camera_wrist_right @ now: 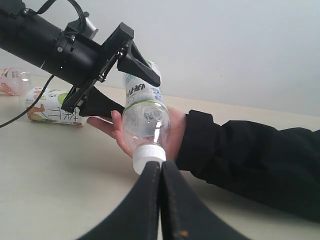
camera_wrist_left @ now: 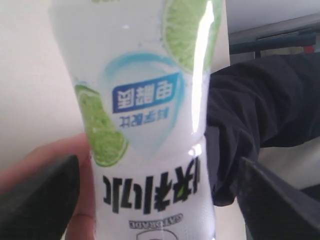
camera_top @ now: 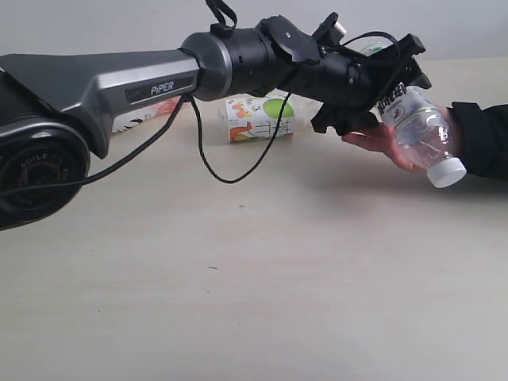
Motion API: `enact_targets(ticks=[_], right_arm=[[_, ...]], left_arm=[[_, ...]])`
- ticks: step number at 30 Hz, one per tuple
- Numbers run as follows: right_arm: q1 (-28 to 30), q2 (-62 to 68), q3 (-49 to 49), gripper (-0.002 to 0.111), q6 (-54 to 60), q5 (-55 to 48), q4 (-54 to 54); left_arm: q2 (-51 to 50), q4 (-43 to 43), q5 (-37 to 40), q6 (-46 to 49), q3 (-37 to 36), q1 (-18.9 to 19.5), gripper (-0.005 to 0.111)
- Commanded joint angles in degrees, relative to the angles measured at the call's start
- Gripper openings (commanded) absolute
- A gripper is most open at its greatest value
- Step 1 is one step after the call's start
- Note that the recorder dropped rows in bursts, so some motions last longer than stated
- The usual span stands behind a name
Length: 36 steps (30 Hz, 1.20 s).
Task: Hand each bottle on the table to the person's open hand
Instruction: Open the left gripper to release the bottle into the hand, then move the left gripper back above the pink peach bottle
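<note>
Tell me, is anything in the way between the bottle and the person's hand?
No, nothing visible is in the way. The bottle rests right against the person's open hand, cap pointing down. The left gripper has its jaws spread on either side of it.

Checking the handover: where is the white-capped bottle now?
Right of the exterior view: the white-capped bottle lies tilted on the person's open hand, inside the robot's open left hand.

One white-capped bottle at two o'clock, one green-spotted bottle at twelve and one pink-red bottle at ten make three, with one hand.
</note>
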State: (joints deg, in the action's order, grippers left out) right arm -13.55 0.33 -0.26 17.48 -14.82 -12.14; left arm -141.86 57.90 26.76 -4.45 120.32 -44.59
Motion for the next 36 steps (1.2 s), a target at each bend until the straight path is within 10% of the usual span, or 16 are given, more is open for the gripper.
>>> enact_targets(ticks=[1, 14, 23, 36], right_arm=[[0.20, -0.33, 0.26, 0.000, 0.33, 0.74, 0.06], [0.20, -0.33, 0.26, 0.000, 0.24, 0.74, 0.06], [0.20, -0.33, 0.26, 0.000, 0.24, 0.74, 0.06], [0.20, -0.33, 0.26, 0.000, 0.24, 0.74, 0.06]], left_arm=[[2.73, -0.41, 3.44, 1.45, 0.47, 1.50, 0.082], [9.58, -7.17, 24.02, 10.07, 0.47, 9.13, 0.077], [14.28, -16.85, 34.89, 17.25, 0.47, 12.55, 0.001], [16.64, -22.32, 43.20, 25.91, 0.47, 21.42, 0.001]])
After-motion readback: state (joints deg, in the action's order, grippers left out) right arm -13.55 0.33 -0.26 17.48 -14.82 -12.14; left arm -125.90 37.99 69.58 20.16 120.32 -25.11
